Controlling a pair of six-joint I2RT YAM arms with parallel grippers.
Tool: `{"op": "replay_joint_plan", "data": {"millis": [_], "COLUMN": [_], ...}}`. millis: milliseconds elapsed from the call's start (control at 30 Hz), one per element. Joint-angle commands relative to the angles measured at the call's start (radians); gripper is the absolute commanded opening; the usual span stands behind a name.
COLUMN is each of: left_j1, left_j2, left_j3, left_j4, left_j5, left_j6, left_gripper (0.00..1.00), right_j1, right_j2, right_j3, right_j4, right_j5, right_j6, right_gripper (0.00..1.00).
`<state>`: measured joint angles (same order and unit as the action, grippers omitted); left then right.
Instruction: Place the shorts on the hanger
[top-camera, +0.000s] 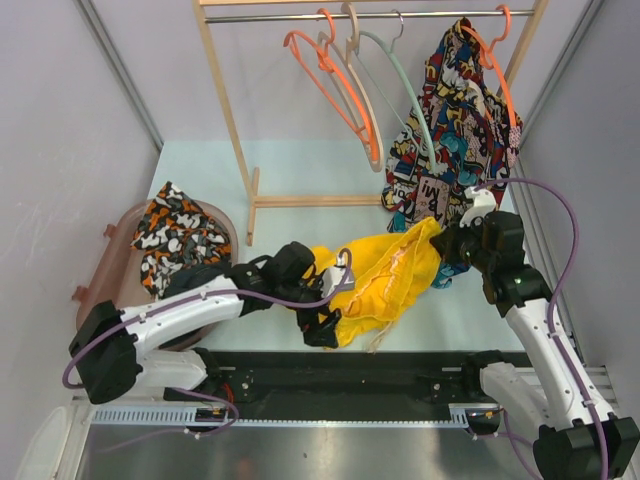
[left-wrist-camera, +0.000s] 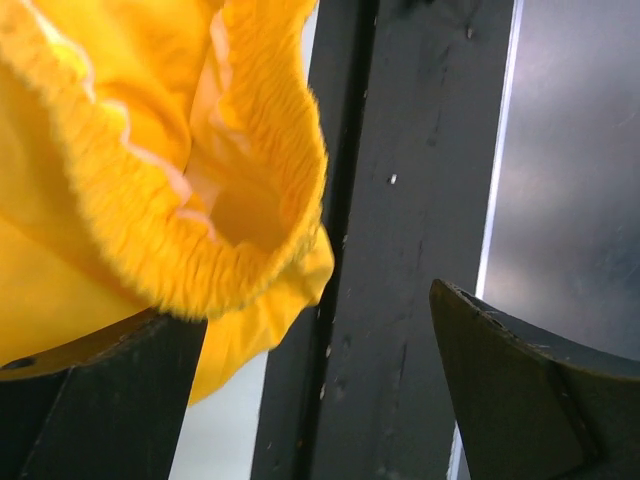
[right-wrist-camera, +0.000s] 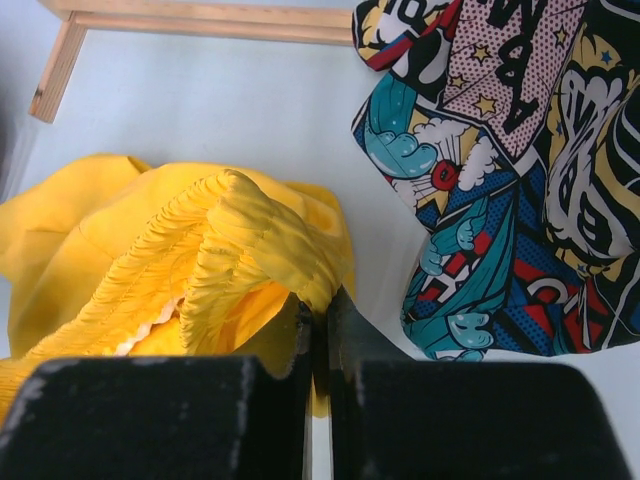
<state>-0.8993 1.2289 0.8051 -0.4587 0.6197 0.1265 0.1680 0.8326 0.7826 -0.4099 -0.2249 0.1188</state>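
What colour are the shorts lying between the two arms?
The shorts are bright yellow, with a gathered elastic waistband; the right wrist view shows them best.

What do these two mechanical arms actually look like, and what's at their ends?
Both the left arm and right arm have white tubular segments joined by chunky black joints, with a thin purple cable looping alongside each. The left pincer and right pincer are black, with flat wedge-shaped fingers.

Open tabletop (top-camera: 300, 225) between the rack's foot bar (top-camera: 310, 201) and the shorts (top-camera: 385, 280), so there's room to pass. The right side is tight: the comic-print garment (top-camera: 455, 130) hangs low just behind the right gripper (top-camera: 445, 243). Orange hangers (top-camera: 335, 80) crowd the mint hanger (top-camera: 405, 90).
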Motion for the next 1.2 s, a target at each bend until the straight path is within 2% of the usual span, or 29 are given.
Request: {"op": "replay_joint_plan", "data": {"millis": [0,167,267,300,333,400,467,500,567,600,667,700,767,800,867,900,1067,1167], "left_j1": [-0.076,-0.099,-0.069,-0.035,-0.017,0.041,0.068,0.091,0.115,0.150,0.192,0.251,0.299,0.336,0.350,0.350,0.350,0.350], "left_j2": [0.038,0.127,0.233,0.256,0.261,0.239,0.199,0.169,0.089,0.068,0.017,0.008,-0.003,0.000,0.012,0.017,0.056,0.075], "left_j3": [0.023,0.109,0.184,0.207,0.219,0.258,0.290,0.333,0.380,0.441,0.511,0.590,0.684,0.794,0.908,1.018,1.329,1.396], "left_j4": [0.208,0.253,0.177,0.149,0.134,0.062,-0.003,-0.042,-0.180,-0.286,-0.381,-0.473,-0.549,-0.587,-0.685,-0.746,-0.828,-0.841], "left_j5": [-0.072,-0.234,-0.253,-0.241,-0.213,-0.152,-0.085,-0.066,-0.023,0.020,0.020,0.043,0.035,0.035,0.023,0.028,-0.054,-0.069], "left_j6": [-0.200,-0.261,-0.234,-0.219,-0.206,-0.144,-0.070,0.015,0.094,0.175,0.238,0.302,0.358,0.418,0.473,0.531,0.610,0.607], "left_gripper": [0.91,0.92,0.79,0.59,0.45,0.21,0.02,0.00,0.00,0.00,0.00,0.00,0.00,0.00,0.00,0.00,0.00,0.00], "right_j1": [0.002,0.005,0.004,0.004,0.004,0.004,0.004,0.004,0.005,0.004,0.005,0.005,0.007,0.010,0.011,0.013,0.016,0.016], "right_j2": [0.005,0.000,-0.009,-0.016,-0.026,-0.044,-0.079,-0.093,-0.130,-0.141,-0.165,-0.171,-0.181,-0.179,-0.175,-0.165,-0.133,-0.107], "right_j3": [0.004,0.004,0.006,0.004,0.006,0.012,0.020,0.027,0.056,0.067,0.122,0.144,0.214,0.245,0.334,0.363,0.539,0.563], "right_j4": [0.074,0.080,0.082,0.079,0.080,0.079,0.071,0.068,0.063,0.063,0.068,0.071,0.085,0.091,0.101,0.102,0.066,0.020], "right_j5": [0.044,0.050,0.048,0.044,0.038,0.023,0.009,-0.004,-0.043,-0.062,-0.100,-0.114,-0.145,-0.154,-0.189,-0.206,-0.307,-0.333], "right_j6": [0.048,0.058,0.055,0.055,0.050,0.032,0.013,-0.005,-0.019,-0.027,-0.044,-0.051,-0.073,-0.079,-0.093,-0.094,-0.116,-0.166], "right_gripper": [0.00,0.00,0.00,0.00,0.00,0.00,0.00,0.00,0.00,0.00,0.00,0.00,0.00,0.00,0.00,0.00,0.00,0.00]}}
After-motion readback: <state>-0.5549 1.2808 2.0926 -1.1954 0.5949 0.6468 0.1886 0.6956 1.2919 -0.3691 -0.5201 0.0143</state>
